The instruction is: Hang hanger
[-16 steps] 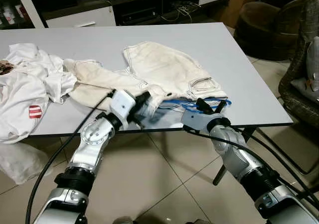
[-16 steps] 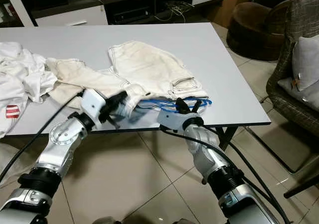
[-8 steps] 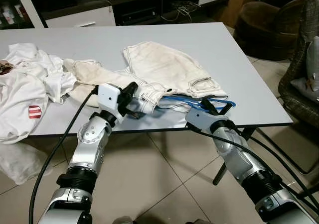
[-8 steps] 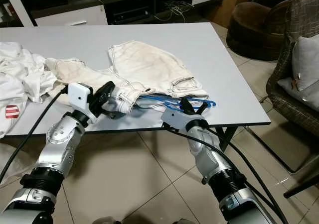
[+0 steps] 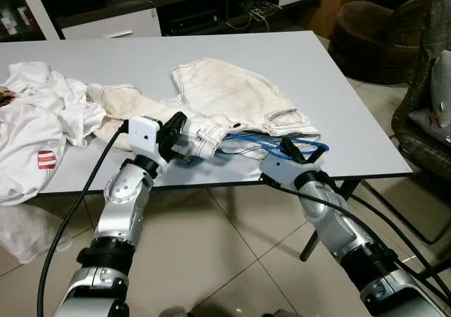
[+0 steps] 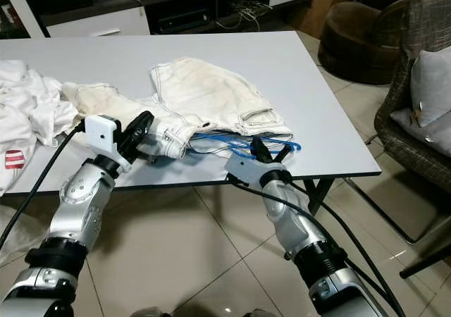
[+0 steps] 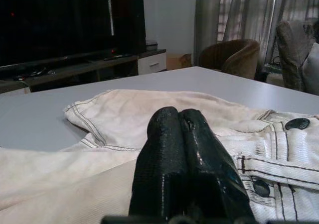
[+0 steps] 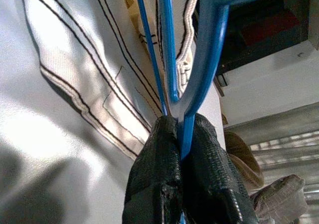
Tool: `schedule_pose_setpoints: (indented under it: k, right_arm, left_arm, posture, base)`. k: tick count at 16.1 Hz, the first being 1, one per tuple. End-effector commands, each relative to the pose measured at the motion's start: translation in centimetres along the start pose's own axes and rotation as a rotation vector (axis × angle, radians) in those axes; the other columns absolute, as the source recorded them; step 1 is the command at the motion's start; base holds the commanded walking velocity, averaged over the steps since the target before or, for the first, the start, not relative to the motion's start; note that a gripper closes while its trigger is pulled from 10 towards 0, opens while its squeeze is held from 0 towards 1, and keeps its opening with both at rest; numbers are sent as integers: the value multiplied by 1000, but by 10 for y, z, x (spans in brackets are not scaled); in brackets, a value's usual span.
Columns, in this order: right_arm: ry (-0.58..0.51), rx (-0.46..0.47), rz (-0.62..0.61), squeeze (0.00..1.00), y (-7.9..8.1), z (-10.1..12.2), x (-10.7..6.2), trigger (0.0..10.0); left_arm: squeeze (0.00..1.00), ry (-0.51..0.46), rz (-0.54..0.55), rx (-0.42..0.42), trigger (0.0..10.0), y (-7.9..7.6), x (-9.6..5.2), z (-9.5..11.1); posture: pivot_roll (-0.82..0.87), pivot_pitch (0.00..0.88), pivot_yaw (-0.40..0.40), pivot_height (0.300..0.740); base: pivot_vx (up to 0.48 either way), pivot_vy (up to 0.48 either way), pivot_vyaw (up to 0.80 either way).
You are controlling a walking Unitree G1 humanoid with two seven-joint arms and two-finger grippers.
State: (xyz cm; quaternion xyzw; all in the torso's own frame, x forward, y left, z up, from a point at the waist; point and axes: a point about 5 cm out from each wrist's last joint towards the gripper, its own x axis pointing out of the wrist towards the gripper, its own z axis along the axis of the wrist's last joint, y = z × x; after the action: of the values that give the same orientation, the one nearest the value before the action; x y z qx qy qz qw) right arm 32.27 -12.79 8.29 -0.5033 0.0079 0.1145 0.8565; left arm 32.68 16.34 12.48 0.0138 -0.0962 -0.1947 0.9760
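Cream shorts lie flat on the white table, waistband toward the front edge. A blue hanger pokes out from under the waistband at that edge. My right gripper is shut on the hanger's lower end; the right wrist view shows the blue bar clamped between the fingers. My left gripper is shut and is held above the shorts beside the waistband, left of the hanger. In the left wrist view its fingers are pressed together above the cream cloth, with no fabric seen between them.
A heap of white shirts covers the table's left end. A brown armchair and a grey chair stand to the right. A dark TV cabinet runs behind the table. Tiled floor lies below my arms.
My left gripper has swung left and back over the table, and the waistband it was at now lies on the tabletop. The right gripper with the hanger has barely shifted.
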Motion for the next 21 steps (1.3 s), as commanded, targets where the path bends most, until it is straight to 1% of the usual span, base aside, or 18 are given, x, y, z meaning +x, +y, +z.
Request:
schedule_pose_setpoints:
  k: [1, 2, 3, 5, 6, 8, 9, 10, 12, 14, 15, 21]
  right_arm:
    - [-21, 27, -10, 0, 2, 3, -2, 10000]
    - [-34, 39, -33, 0, 0, 3, -3, 10000]
    - [-37, 66, -50, 0, -1, 3, -4, 10000]
    - [-35, 120, -74, 0, -3, 3, -4, 10000]
    - [-33, 174, -100, 0, -3, 1, -5, 10000]
    - [-36, 245, -127, 0, -2, -1, -7, 10000]
    - [-36, 258, -132, 0, -2, -2, -7, 10000]
    - [-43, 290, -141, 0, 0, -2, -9, 10000]
    - [-56, 320, -152, 0, 2, -1, -11, 10000]
    - [-58, 374, -178, 0, 1, -3, -12, 10000]
    - [-61, 383, -187, 0, 0, -4, -13, 10000]
    - [-61, 394, -209, 0, -4, -8, -13, 10000]
  left_arm:
    - [0, -6, 21, -19, 10000, -1, -5, -2]
    - [0, -18, 53, -55, 10000, -5, -7, -4]
    - [0, -28, 79, -66, 10000, -7, -6, -3]
    - [0, -36, 94, -75, 10000, -10, -5, -3]
    - [0, -33, 101, -79, 10000, -13, -4, -4]
    - [0, -26, 140, -111, 10000, -15, -6, -6]
    - [0, -26, 150, -117, 10000, -15, -7, -7]
    - [0, -23, 171, -124, 10000, -17, -9, -9]
    - [0, -8, 166, -121, 10000, -22, -12, -13]
    - [0, 5, 152, -111, 10000, -25, -15, -15]
    - [0, 10, 141, -94, 10000, -26, -17, -15]
    - [0, 20, 125, -88, 10000, -31, -20, -17]
  posture:
    - [32, 0, 43, 740]
    - [33, 0, 42, 740]
    - [36, 0, 41, 740]
    - [36, 0, 40, 740]
    - [34, 0, 43, 740]
    - [34, 0, 44, 740]
    - [34, 0, 44, 740]
    - [35, 0, 46, 740]
    - [37, 0, 46, 740]
    - [39, 0, 46, 740]
    - [42, 0, 47, 740]
    - [43, 0, 46, 740]
  base:
    - [0, 0, 0]
    - [0, 0, 0]
    - [0, 0, 0]
    - [0, 0, 0]
    - [0, 0, 0]
    - [0, 0, 0]
    - [0, 0, 0]
    - [0, 0, 0]
    - [0, 0, 0]
    - [0, 0, 0]
    - [0, 0, 0]
    - [0, 0, 0]
